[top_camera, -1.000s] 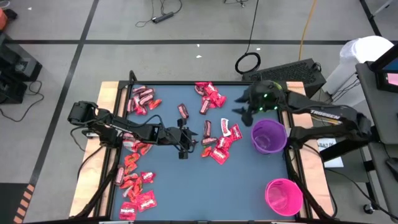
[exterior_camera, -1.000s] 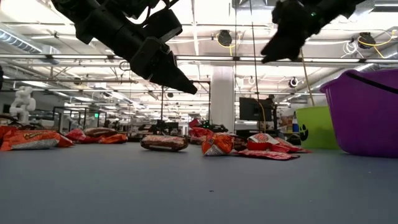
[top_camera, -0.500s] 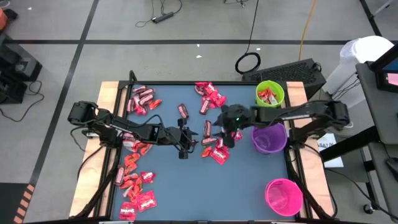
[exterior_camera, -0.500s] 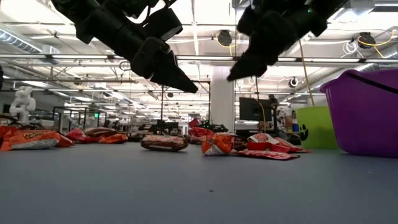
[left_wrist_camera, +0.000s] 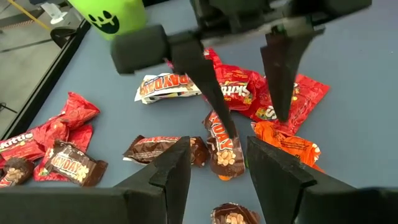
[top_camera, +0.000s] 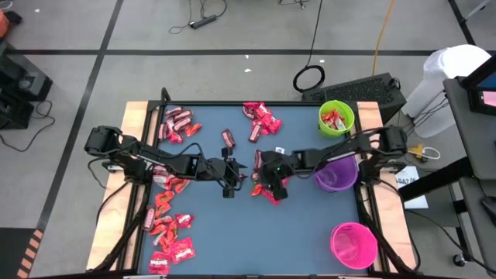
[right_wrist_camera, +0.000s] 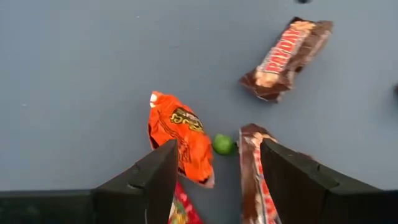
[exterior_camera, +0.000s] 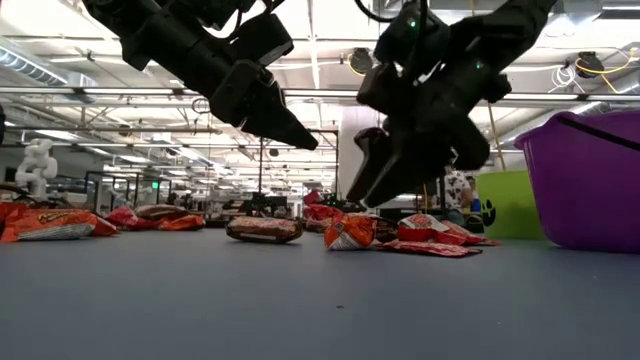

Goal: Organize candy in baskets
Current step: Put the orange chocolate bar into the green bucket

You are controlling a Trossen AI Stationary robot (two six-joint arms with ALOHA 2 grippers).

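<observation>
Scattered over the blue table [top_camera: 209, 225]: candy [top_camera: 170, 232] piled along the left edge, more at the far left corner, more near the middle. Left gripper [top_camera: 229, 177] parked left of centre above the table, fingers parted, nothing between them. Right gripper [top_camera: 271, 175] low over the middle heap, fingers half open and empty, straddling an orange packet [right_wrist_camera: 180, 135], a small green dot [right_wrist_camera: 224, 144] and a brown bar [right_wrist_camera: 252, 174]. At the right, three baskets: green basket [top_camera: 336, 117] at the far corner with candy inside, purple basket [top_camera: 335, 171] just beside the right arm, pink basket [top_camera: 353, 244] at the near corner.
</observation>
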